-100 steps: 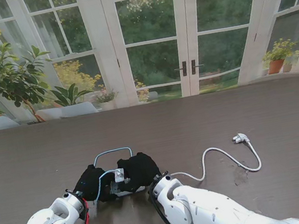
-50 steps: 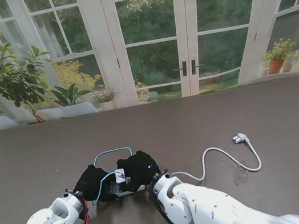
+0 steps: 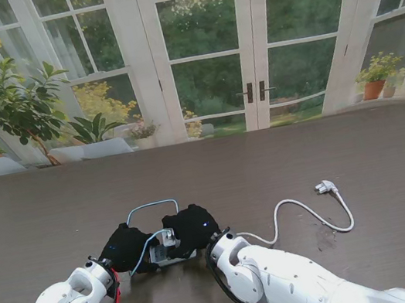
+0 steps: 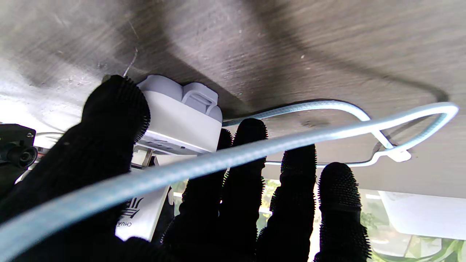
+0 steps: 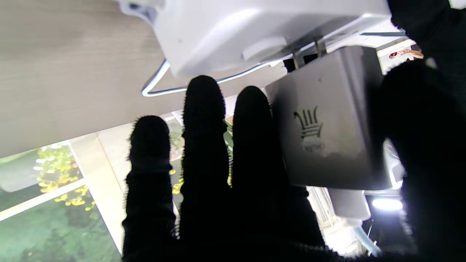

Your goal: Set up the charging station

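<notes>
You have a dark brown wood-grain table (image 3: 54, 201), white-framed glass doors (image 3: 204, 49) and a leafy green potted plant (image 3: 9, 103) beyond.

Power strip (image 3: 162, 254) mostly hidden — hands cover it.

A grey charger block (image 5: 327, 120), logo embossed on its face, is pinched by the right hand (image 5: 255, 182) against a white power strip (image 5: 255, 29); prongs are seen between them.
</notes>
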Robot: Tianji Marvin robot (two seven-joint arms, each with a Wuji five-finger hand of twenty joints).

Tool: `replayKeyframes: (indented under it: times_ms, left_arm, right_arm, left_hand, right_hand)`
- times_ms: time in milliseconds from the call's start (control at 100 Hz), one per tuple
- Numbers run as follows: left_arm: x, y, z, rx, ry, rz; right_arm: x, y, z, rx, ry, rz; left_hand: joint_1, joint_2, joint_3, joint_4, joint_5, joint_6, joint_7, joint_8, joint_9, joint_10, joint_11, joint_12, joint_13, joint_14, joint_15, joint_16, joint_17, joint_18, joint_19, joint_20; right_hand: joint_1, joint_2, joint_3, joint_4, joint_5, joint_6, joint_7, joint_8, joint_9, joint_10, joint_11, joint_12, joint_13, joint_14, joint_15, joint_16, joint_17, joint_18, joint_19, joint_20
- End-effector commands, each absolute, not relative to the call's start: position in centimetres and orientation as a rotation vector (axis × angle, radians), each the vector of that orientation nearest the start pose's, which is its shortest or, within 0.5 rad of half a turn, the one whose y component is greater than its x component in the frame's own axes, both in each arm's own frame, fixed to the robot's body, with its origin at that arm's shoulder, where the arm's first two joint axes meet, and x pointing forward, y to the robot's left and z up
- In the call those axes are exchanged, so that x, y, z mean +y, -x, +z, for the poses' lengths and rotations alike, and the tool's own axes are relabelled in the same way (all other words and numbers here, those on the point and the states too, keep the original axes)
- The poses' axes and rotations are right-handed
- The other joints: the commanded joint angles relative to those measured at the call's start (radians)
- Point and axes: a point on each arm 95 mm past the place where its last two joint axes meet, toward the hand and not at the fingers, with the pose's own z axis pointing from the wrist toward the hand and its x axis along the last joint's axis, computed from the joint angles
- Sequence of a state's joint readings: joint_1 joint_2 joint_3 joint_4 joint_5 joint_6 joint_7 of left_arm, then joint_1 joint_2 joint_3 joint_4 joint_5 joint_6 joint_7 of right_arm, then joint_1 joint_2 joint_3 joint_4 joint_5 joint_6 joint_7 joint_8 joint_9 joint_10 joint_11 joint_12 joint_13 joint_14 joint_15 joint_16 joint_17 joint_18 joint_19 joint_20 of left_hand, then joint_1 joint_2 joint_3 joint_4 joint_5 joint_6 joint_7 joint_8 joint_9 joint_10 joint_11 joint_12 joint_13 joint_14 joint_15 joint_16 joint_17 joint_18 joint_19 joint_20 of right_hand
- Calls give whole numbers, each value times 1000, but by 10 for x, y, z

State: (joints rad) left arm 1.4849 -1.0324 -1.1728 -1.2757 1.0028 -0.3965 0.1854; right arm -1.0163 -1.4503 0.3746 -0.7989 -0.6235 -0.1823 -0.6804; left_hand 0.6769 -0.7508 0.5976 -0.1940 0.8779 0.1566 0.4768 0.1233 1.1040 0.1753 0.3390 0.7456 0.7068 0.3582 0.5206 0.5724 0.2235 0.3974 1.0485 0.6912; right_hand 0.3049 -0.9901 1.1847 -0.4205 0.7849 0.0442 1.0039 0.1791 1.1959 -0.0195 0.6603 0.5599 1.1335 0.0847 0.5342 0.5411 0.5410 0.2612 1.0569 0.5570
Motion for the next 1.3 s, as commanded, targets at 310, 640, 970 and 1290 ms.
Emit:
replayKeyframes:
  times_ms: [310,640,970,1290]
  left_arm:
    - [50,-393,-404,1786,1135,-1559]
    - [51,-394,-403,1787,1128,-1563]
    - [51,-393,-402,1790,1129,-1561]
    - [52,-393,-402,1785,1127,-1564]
  right_arm:
    - [215,-421,-404,1563,-1013,2033]
    - [219,-420,-403,1594,-995,2011]
    - [215,-424,-407,1629,-1074,1967]
    - [212,-422,-412,1656,-1091,1937]
  left_hand:
    - [133,126,45,1,170,-128,218,12,34,-1,10,-54,12,-4,20,13,-8,22,32,-14]
    - [123,135,24,2,165,-117,211,13,33,1,20,-66,13,-2,21,14,-6,20,36,-13]
    - [116,149,12,4,169,-113,203,17,33,4,23,-72,12,0,21,14,-8,20,35,-13]
    - [104,161,7,5,174,-108,187,23,31,6,23,-75,8,1,19,14,-11,19,33,-14]
  right_hand:
    - [142,106,188,42,149,-382,252,46,-45,-92,-25,18,51,-56,42,7,31,-83,54,-26]
    - [153,59,221,31,218,-373,235,70,55,-67,-37,10,160,-102,83,27,193,-235,93,-96]
    - [176,18,234,27,268,-342,206,87,102,-41,-66,19,178,-78,113,52,245,-240,83,-134]
    - [188,-12,240,22,295,-331,191,97,126,-31,-80,27,180,-75,144,62,268,-235,85,-147]
